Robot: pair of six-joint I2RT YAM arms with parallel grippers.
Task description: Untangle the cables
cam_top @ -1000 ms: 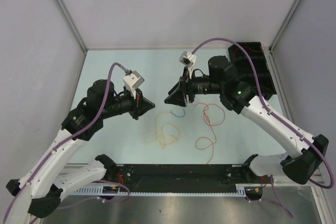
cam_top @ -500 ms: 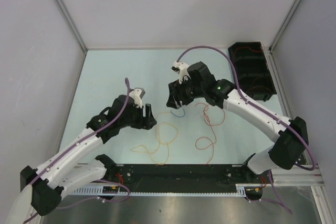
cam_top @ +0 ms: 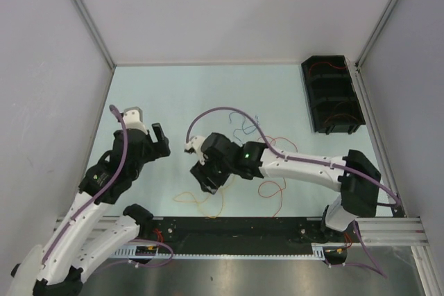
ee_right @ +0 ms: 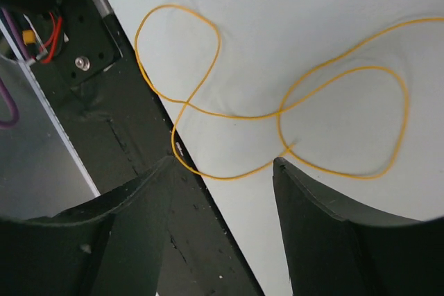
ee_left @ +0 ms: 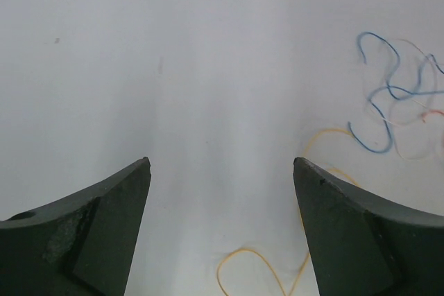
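Note:
The cables lie loose on the pale table. A yellow cable (cam_top: 202,201) loops near the front edge, a red cable (cam_top: 273,188) curls to its right, and a blue cable (cam_top: 243,129) sits farther back. My right gripper (cam_top: 206,178) hovers over the yellow loops, open; in the right wrist view the yellow cable (ee_right: 243,117) lies just beyond the right gripper (ee_right: 223,161), not between the fingers. My left gripper (cam_top: 160,141) is off to the left, open and empty. From the left gripper (ee_left: 221,164) I see the yellow cable (ee_left: 258,268) low and the blue cable (ee_left: 378,102) at the right.
A black bin (cam_top: 331,95) with compartments stands at the back right corner. The black mounting rail (ee_right: 104,136) runs along the table's near edge, right under my right gripper. Grey walls close in the left, back and right.
My left gripper opened and the arm drew back to the left. My right arm swung left and toward the front edge, over the yellow cable. More of the blue cable now shows.

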